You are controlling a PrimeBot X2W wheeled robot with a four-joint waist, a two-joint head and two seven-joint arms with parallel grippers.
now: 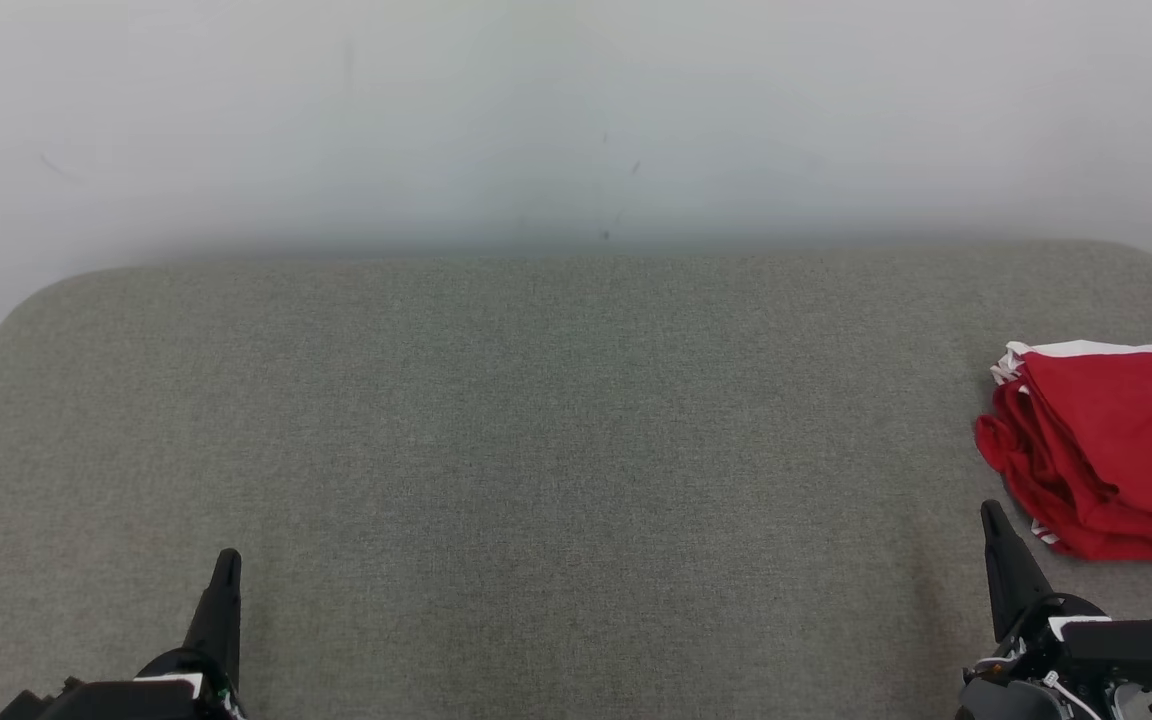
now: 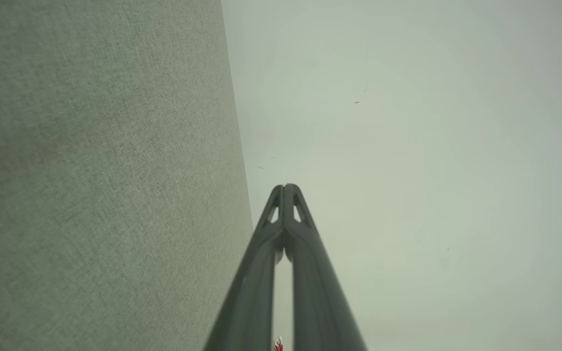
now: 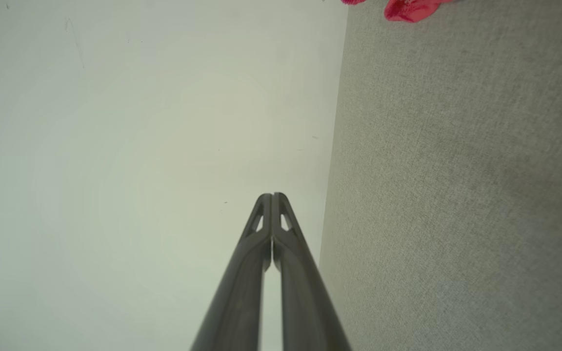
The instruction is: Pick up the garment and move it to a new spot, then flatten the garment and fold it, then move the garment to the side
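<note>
The garment (image 1: 1111,455) is a red cloth with white trim, folded into a loose stack at the right edge of the grey fabric surface (image 1: 556,420). A red corner of the garment (image 3: 410,9) peeks in at the top of the right wrist view. My right gripper (image 1: 992,512) stands shut and empty just left of the stack's near corner, apart from it. In the right wrist view its fingers (image 3: 272,196) press together. At the lower left my left gripper (image 1: 228,556) is shut with nothing in it, and its tips (image 2: 286,186) meet in the left wrist view.
A pale wall (image 1: 576,120) rises behind the surface's far edge. The surface has rounded back corners and runs wide between the two grippers.
</note>
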